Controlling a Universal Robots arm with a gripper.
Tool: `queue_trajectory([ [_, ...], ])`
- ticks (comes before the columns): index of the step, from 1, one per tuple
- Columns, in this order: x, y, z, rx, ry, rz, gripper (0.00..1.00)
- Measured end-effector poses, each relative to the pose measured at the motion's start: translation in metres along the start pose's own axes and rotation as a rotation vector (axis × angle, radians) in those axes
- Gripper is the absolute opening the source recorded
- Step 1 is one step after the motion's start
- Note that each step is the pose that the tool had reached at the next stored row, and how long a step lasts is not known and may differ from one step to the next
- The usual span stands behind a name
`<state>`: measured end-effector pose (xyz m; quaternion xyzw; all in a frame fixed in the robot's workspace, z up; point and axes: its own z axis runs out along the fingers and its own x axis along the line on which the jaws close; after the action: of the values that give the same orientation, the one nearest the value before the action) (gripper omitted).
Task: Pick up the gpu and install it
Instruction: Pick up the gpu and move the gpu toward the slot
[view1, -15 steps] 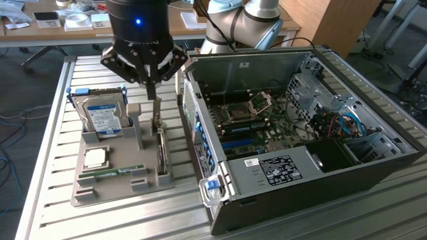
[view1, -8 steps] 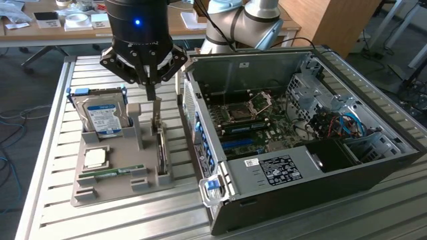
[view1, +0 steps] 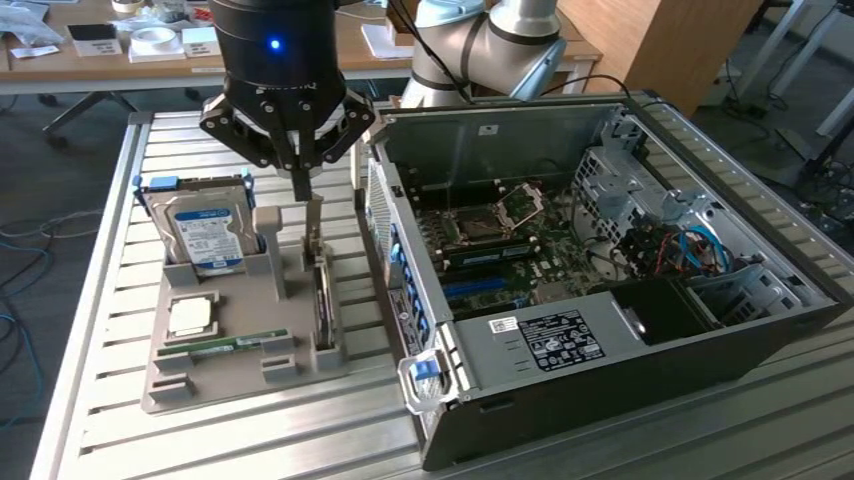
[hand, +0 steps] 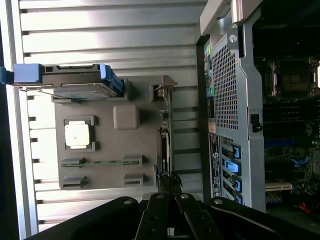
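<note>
A: Slatted metal table (view1: 200, 440). Thin green-and-black gpu card (view1: 320, 290) stands on edge in grey plastic holder tray (view1: 227, 378), beside open black computer case (view1: 747, 340).
B: Wrist view adds: black gripper (hand: 167, 177) clenched, tips at card's edge; grasp unclear.

The gripper (view1: 303, 192), fingers together, hovers at the upright gpu's (view1: 322, 300) top edge in the grey tray (view1: 200, 385).
</note>
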<state>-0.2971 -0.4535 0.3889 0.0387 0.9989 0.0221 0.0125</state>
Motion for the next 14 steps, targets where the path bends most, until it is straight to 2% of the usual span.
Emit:
queue_trajectory([
  [2, 0.0, 0.0, 0.0, 0.0, 0.0, 0.0, 0.11],
  [3, 0.0, 0.0, 0.0, 0.0, 0.0, 0.0, 0.17],
  [4, 0.0, 0.0, 0.0, 0.0, 0.0, 0.0, 0.17],
  [5, 0.0, 0.0, 0.0, 0.0, 0.0, 0.0, 0.23],
  [6, 0.0, 0.0, 0.0, 0.0, 0.0, 0.0, 0.23],
  [9, 0.0, 0.0, 0.0, 0.0, 0.0, 0.0, 0.41],
  [10, 0.0, 0.0, 0.0, 0.0, 0.0, 0.0, 0.41],
  [11, 0.0, 0.0, 0.0, 0.0, 0.0, 0.0, 0.47],
  [12, 0.0, 0.0, 0.0, 0.0, 0.0, 0.0, 0.47],
  [13, 0.0, 0.0, 0.0, 0.0, 0.0, 0.0, 0.53],
  [14, 0.0, 0.0, 0.0, 0.0, 0.0, 0.0, 0.53],
])
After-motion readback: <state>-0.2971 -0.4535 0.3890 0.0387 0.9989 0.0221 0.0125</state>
